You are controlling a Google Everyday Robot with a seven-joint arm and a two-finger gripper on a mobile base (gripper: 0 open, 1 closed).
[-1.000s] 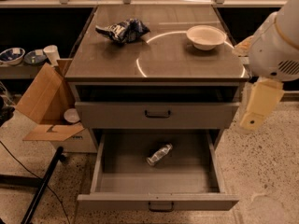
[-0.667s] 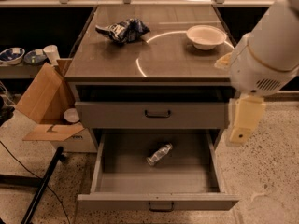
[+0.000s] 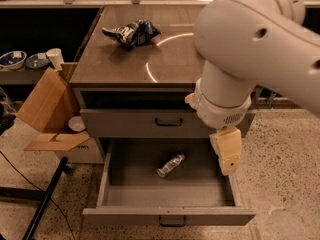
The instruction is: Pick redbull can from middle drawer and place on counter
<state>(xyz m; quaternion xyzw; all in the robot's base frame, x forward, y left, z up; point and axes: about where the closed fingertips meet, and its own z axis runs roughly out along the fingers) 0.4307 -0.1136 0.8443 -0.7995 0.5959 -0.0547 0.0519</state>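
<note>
Gripper point(image 3: 229, 159) is hovering above middle drawer point(image 3: 130, 196), right side; its state cannot be told. Redbull can point(image 3: 170, 165) is lying inside, unpicked; counter point(image 3: 120, 59) placement pending.

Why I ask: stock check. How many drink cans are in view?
1. The redbull can lies on its side in the open middle drawer. The hand hangs over the drawer's right side, apart from it. The arm hides part of the counter, so more may be hidden.
</note>
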